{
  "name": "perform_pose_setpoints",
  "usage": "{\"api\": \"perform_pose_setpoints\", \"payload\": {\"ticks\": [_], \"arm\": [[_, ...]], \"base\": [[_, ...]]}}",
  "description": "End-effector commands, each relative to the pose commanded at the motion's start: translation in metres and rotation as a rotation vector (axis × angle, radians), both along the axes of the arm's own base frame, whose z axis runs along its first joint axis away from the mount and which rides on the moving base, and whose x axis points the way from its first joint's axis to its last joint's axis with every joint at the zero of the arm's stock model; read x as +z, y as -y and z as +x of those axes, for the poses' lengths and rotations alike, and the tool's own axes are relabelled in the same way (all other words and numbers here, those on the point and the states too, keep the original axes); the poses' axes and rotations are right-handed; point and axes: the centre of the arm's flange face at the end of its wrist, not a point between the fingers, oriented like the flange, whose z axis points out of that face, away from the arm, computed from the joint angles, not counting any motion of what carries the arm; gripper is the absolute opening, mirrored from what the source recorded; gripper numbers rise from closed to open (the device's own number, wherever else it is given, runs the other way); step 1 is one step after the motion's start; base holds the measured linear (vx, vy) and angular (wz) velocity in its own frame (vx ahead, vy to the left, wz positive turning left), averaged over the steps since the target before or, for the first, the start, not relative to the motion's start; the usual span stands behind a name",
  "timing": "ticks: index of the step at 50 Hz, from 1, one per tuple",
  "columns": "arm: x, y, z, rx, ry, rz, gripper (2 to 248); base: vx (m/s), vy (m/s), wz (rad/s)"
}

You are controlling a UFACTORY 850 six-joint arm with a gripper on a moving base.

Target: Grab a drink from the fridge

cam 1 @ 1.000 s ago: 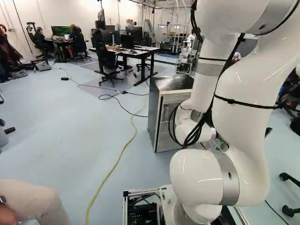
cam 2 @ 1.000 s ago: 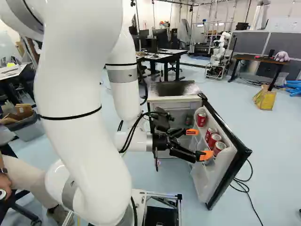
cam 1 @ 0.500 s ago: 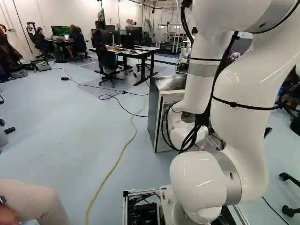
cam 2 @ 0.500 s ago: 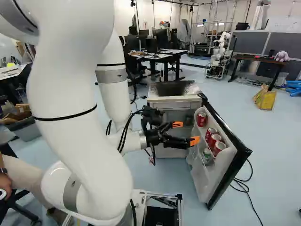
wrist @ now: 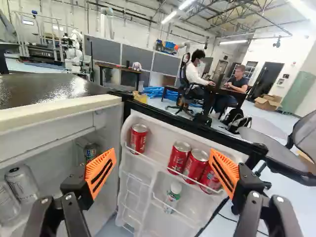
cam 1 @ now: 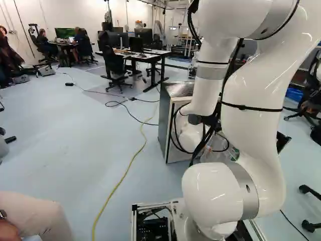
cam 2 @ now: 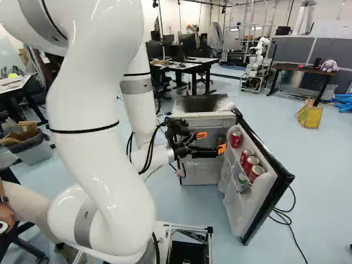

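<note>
Inside the fridge door (wrist: 159,134), ahead of our jaws: four red cans (wrist: 179,155) | Jaws: we see them released, spread apart

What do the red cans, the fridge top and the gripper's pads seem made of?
Red cans: likely painted aluminium, glossy sides and silvery lids. Fridge top: dark and glossy, speckled with reflections, perhaps laminate or metal. Orange pads: probably matte plastic or rubber, with slots cut through.

Open air above red cans (wrist: 196,165); wire rail (wrist: 157,162) bars their lower fronts.
</note>
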Motion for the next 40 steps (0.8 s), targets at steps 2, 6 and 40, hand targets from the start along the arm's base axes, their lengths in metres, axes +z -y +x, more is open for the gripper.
{"api": "perform_pose_setpoints", "payload": {"ticks": [2,6,40], "arm": [[0.000,0.001,0.005,0.006,0.004,0.000,247],[-0.003,0.004,0.016,0.017,0.009,0.002,247],[-0.046,0.039,0.095,0.131,0.000,0.028,247]], "base": [[0.000,0.000,0.000],[0.000,0.000,0.000],[0.000,0.000,0.000]]}}
